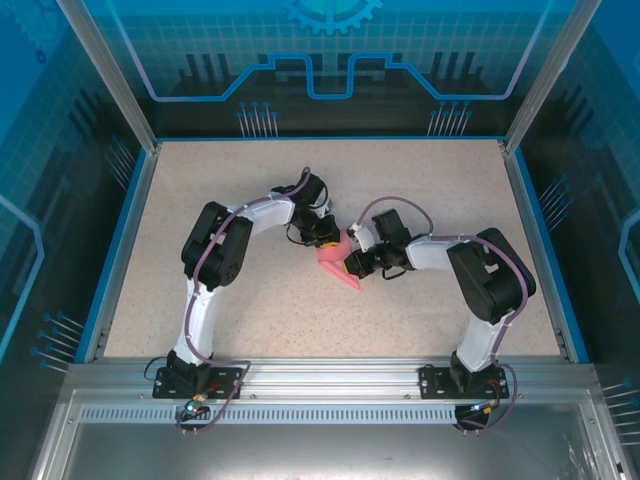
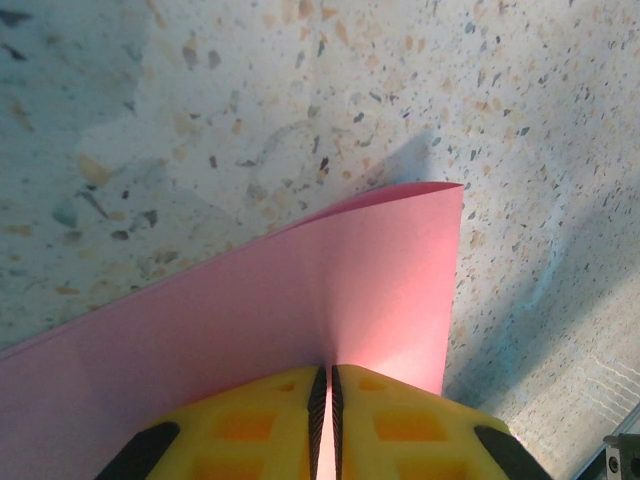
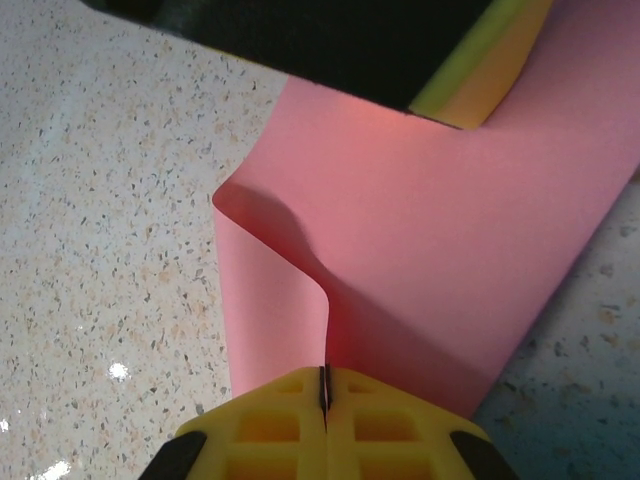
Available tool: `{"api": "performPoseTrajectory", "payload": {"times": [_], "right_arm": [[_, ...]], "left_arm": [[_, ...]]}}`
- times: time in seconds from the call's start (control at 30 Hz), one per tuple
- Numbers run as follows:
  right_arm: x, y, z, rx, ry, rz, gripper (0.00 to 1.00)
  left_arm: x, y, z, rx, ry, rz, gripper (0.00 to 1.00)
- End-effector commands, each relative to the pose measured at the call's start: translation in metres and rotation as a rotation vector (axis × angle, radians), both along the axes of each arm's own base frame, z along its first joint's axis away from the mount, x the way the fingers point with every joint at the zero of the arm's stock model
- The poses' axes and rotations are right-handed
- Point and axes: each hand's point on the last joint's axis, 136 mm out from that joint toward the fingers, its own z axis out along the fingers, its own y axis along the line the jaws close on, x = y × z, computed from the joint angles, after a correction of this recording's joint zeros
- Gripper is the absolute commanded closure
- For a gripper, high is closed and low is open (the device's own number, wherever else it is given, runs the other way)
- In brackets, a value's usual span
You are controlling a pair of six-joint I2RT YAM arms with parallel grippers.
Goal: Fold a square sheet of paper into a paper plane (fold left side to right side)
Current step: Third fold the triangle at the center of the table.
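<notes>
Item: square sheet of paper (image 1: 337, 262) — pink, at mid-tabletop (image 1: 250, 300), pressed down by left hand (image 2: 325, 385) and pinched by right hand (image 3: 325, 385). Right wrist view alone shows its curled flap — overhead, both arms converging.

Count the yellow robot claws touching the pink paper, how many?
2. The left gripper presses down on the thin pink sheet of paper. The right gripper is shut on its curled edge.
</notes>
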Motion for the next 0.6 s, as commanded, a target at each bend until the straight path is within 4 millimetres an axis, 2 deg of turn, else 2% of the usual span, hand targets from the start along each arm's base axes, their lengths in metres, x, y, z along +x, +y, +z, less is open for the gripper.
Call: {"api": "performPoseTrajectory", "payload": {"times": [0.0,0.57], "right_arm": [[0.005,-0.004,-0.003,-0.006,0.031,-0.021,1.0],[0.001,-0.01,-0.014,-0.043,0.069,-0.038,1.0]], "left_arm": [[-0.021,0.009,-0.035,0.069,0.085,-0.02,0.85],[-0.021,0.009,-0.033,0.066,0.081,-0.023,0.85]]}}
